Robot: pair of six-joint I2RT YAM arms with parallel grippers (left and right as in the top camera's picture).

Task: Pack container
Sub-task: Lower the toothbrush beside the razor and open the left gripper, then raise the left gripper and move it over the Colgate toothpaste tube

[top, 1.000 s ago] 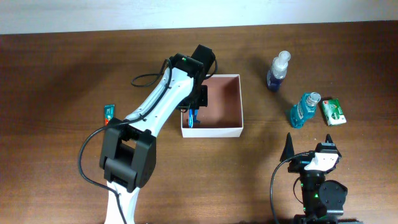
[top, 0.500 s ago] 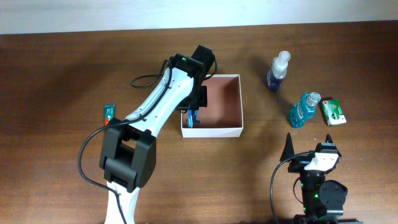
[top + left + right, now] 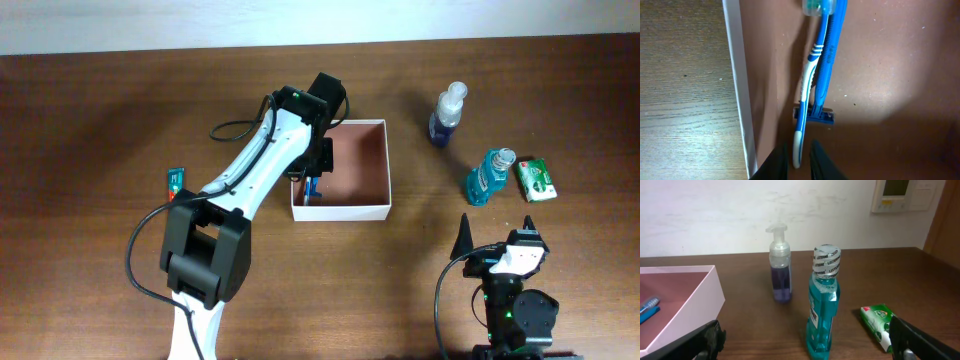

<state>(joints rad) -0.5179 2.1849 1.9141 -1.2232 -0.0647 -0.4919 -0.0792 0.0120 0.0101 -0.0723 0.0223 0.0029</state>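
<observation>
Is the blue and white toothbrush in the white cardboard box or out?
Inside. The blue and white toothbrush lies flat on the pinkish-brown floor of the white cardboard box, beside a blue razor.

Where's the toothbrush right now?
Seen from the left wrist, the toothbrush lies inside the container, along its left wall, beside a blue razor.
</observation>
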